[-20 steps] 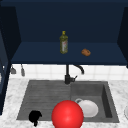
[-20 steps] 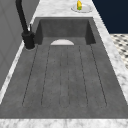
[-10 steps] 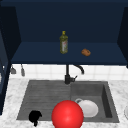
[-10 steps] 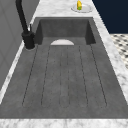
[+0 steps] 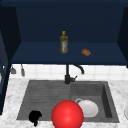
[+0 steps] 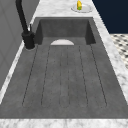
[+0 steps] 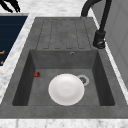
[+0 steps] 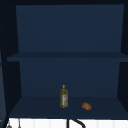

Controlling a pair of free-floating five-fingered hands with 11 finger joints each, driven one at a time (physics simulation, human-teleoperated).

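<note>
The left hand [image 5: 35,117] is hovering over the front corner of the drainboard [image 5: 45,97], seemingly holding nothing. I cannot tell whether its fingers are curled. A red ball [image 5: 67,114] is showing just beside it, and a white plate [image 7: 66,89] is lying untouched in the basin.

Front cam: faces the dark grey stone sink [image 5: 107,100] head-on, mid-range, w/ the navy open wall cabinet [image 5: 65,56] at 12 o'clock. Left side cam looks along the sink from its drainboard end, close, basin at 12. Right side cam does the opposite (basin nearest, drainboard at 12). Both share the black curved tap [image 6: 25,27]. Upper cam faces the cabinet; shares its olive-green glass bottle [image 8: 64,96] w/ front cam.
</note>
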